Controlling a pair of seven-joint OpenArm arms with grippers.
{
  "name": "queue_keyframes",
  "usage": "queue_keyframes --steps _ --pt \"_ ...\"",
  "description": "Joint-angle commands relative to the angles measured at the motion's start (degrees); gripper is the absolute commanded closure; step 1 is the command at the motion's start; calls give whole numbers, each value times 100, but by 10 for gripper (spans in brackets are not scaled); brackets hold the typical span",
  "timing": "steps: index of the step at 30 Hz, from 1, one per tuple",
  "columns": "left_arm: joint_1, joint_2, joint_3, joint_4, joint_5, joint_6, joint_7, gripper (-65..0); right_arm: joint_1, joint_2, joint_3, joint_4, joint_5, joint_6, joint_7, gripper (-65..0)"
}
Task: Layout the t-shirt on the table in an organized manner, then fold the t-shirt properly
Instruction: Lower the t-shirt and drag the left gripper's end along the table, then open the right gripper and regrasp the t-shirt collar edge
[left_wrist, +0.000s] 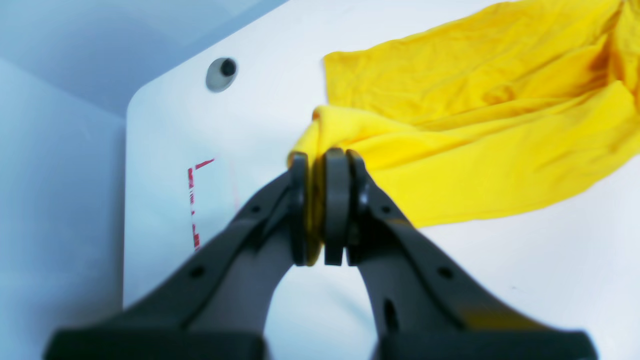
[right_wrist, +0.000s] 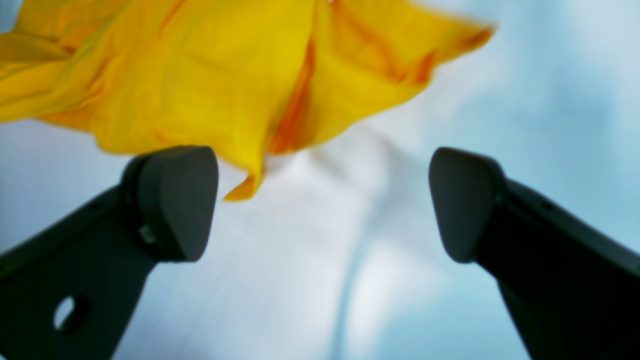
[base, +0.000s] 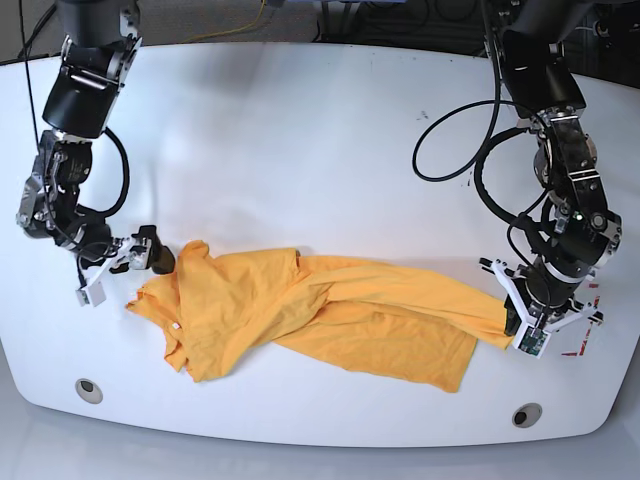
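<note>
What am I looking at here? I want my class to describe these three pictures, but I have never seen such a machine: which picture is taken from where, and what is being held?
This is a robot with two black arms working over a glossy white table. The overhead picture shows both arms and a wrinkled orange-yellow cotton t-shirt lying stretched across the table. The other two pictures come from cameras mounted on each wrist, looking along the grasping tool. In the left wrist picture, the left tool is pinched shut on one end of the t-shirt, near red tape marks and a round grey grommet. In the right wrist picture, the right tool stands wide open with the cloth just beyond it, holding nothing.
</note>
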Motion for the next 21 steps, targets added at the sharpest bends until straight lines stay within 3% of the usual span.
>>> queue_keyframes --steps 1,21 --pt "-65 -34 -6 101 -47 22 -142 -32 154 23 17 142 186 25 167 -650" --pt "14 -26 21 101 -47 13 -133 -32 857 -311 17 -280 168 16 185 -650"
